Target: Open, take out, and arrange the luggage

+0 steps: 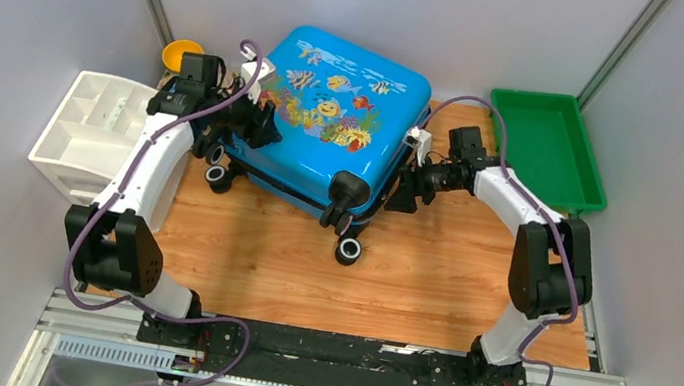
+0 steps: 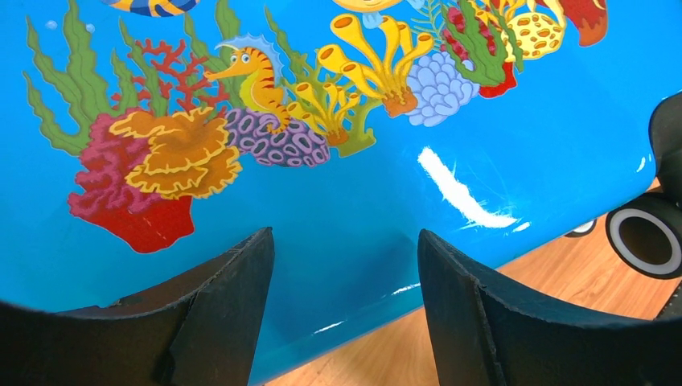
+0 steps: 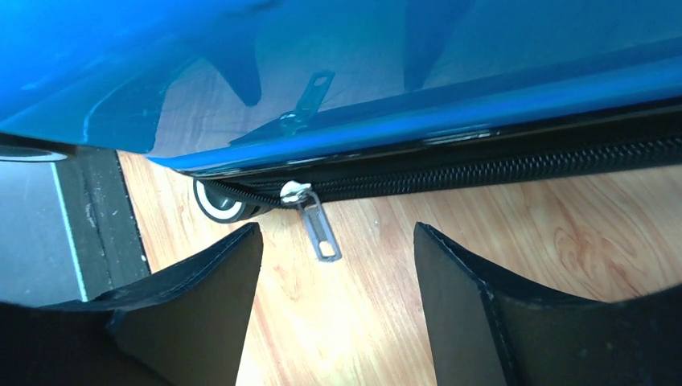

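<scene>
The luggage (image 1: 341, 102), a glossy blue hard-shell case with a fish and coral print, lies flat on the wooden table with its black wheels (image 1: 348, 249) toward the near side. My left gripper (image 1: 261, 126) stands open at its left edge; in the left wrist view the blue shell (image 2: 362, 193) fills the gap between the spread fingers (image 2: 233, 305). My right gripper (image 1: 406, 187) is open at the right side. In the right wrist view a metal zipper pull (image 3: 319, 229) hangs free from the black zip (image 3: 482, 169), just ahead of the gripper (image 3: 338, 227), untouched.
A white compartmented organiser (image 1: 94, 133) sits at the left edge. A green tray (image 1: 548, 146) lies at the back right. A yellow bowl-like thing (image 1: 181, 54) shows behind the left arm. Grey walls close in both sides.
</scene>
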